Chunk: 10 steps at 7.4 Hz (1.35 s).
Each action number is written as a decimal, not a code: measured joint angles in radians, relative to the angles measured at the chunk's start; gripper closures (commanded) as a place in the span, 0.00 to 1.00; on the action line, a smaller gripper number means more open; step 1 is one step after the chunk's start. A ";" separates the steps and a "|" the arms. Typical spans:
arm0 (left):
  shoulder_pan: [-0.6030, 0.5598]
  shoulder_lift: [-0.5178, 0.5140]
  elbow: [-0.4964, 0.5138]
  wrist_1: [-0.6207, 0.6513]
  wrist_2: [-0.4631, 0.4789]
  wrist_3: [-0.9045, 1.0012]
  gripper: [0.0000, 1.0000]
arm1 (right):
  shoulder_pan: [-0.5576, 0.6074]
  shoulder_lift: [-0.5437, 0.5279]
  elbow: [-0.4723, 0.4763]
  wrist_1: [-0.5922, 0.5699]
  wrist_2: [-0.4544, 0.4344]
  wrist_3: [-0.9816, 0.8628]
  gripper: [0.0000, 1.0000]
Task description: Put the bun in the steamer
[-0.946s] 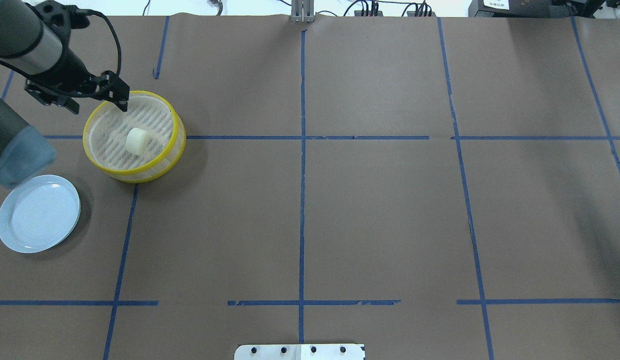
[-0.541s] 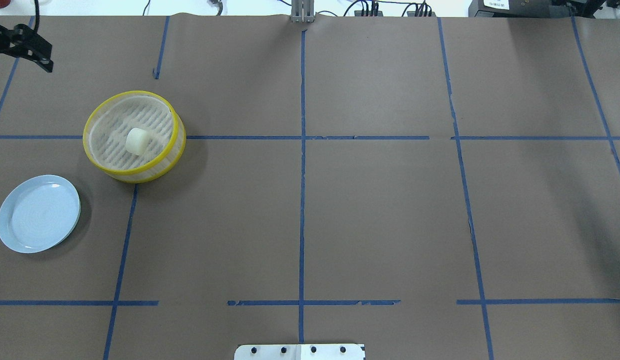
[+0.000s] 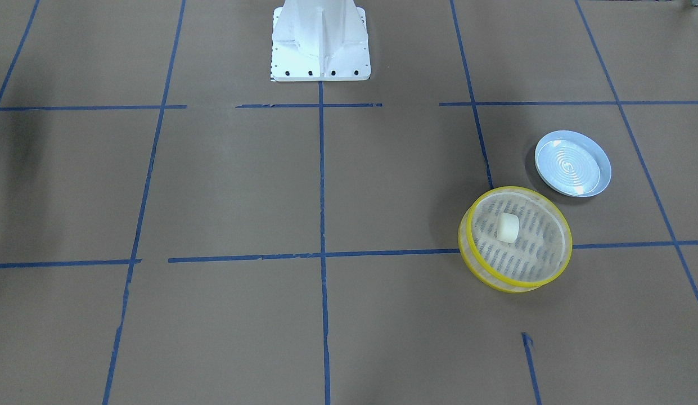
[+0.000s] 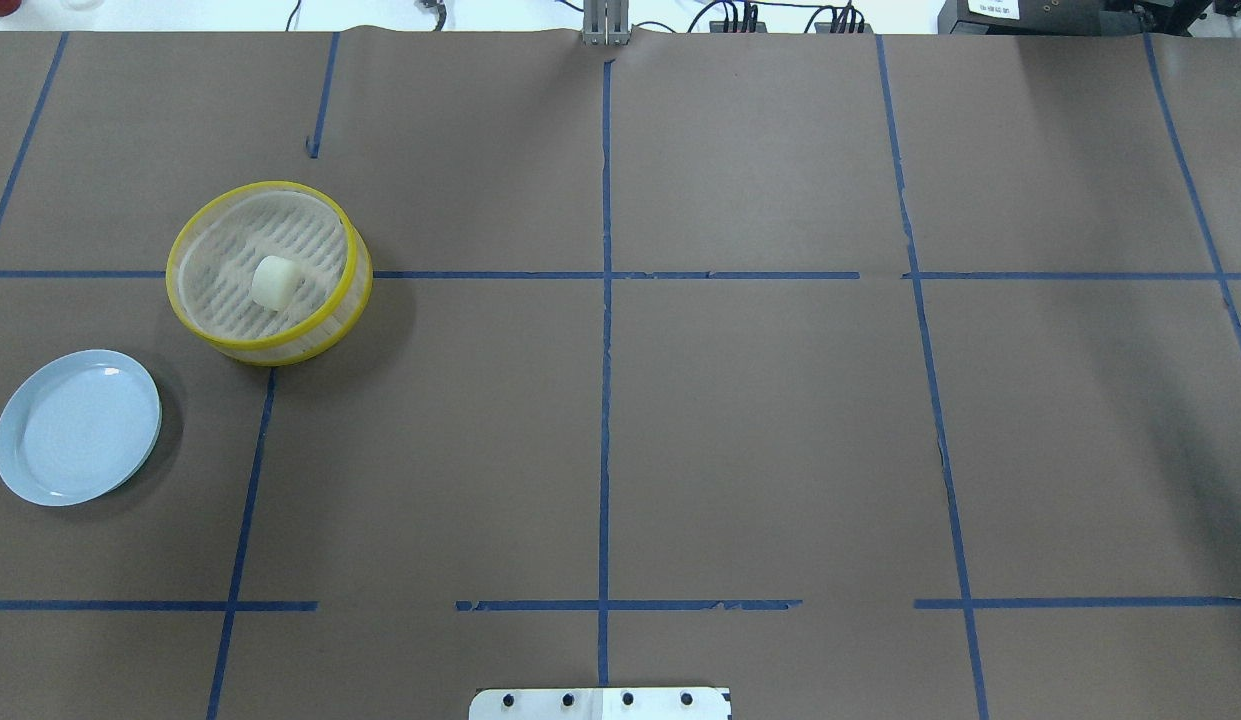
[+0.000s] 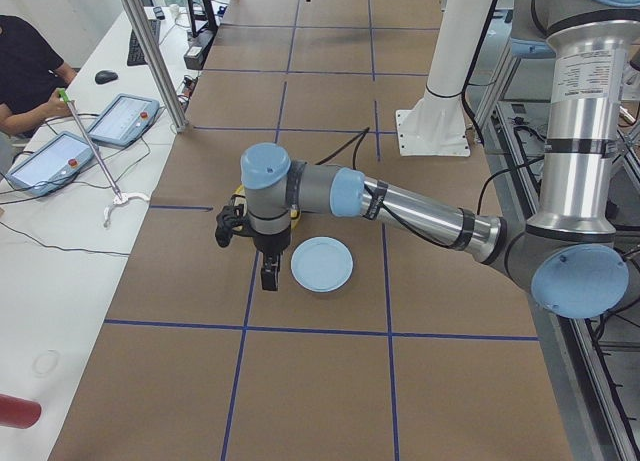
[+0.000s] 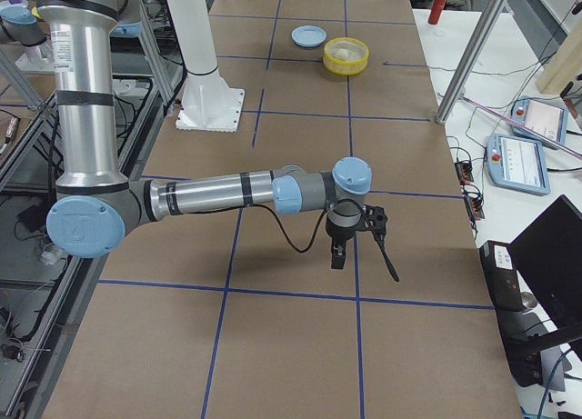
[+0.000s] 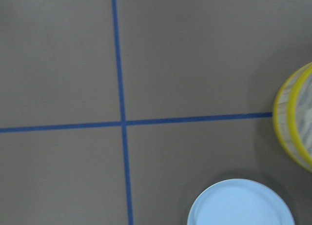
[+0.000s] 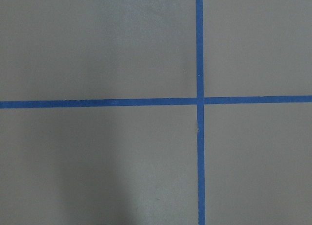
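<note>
The bun [image 4: 274,282] lies on the slotted floor of the yellow-rimmed steamer [image 4: 310,341], a little left of its centre; it also shows in the front view [image 3: 508,227] inside the steamer [image 3: 467,248]. Neither gripper shows in the overhead or front views. In the exterior left view my left gripper [image 5: 268,271] hangs above the table beside the blue plate; I cannot tell whether it is open or shut. In the exterior right view my right gripper [image 6: 338,253] hangs over bare table far from the steamer [image 6: 346,55]; I cannot tell its state either.
A pale blue ridged plate [image 4: 77,427] sits empty near the steamer, towards the robot; it also shows in the left wrist view [image 7: 241,205] with the steamer's edge [image 7: 292,117]. Blue tape lines cross the brown table. The robot base [image 3: 320,39] stands at the table's edge. An operator [image 5: 25,71] sits alongside.
My left arm has pulled away from the steamer's far rim to the left and left the overhead view. The bun and steamer have not moved.
</note>
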 measured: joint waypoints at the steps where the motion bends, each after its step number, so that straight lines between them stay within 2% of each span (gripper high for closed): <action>1: -0.014 0.053 0.036 -0.080 -0.001 0.006 0.00 | 0.000 0.000 0.000 0.000 0.000 0.000 0.00; 3: -0.018 0.089 0.112 -0.194 -0.001 0.008 0.00 | 0.000 0.000 0.000 0.000 0.000 0.000 0.00; 6: -0.017 0.090 0.142 -0.217 -0.011 0.004 0.00 | 0.000 0.000 0.000 0.000 0.000 0.000 0.00; 10: -0.017 0.094 0.144 -0.212 -0.138 0.000 0.00 | 0.000 0.000 0.000 0.000 0.000 0.000 0.00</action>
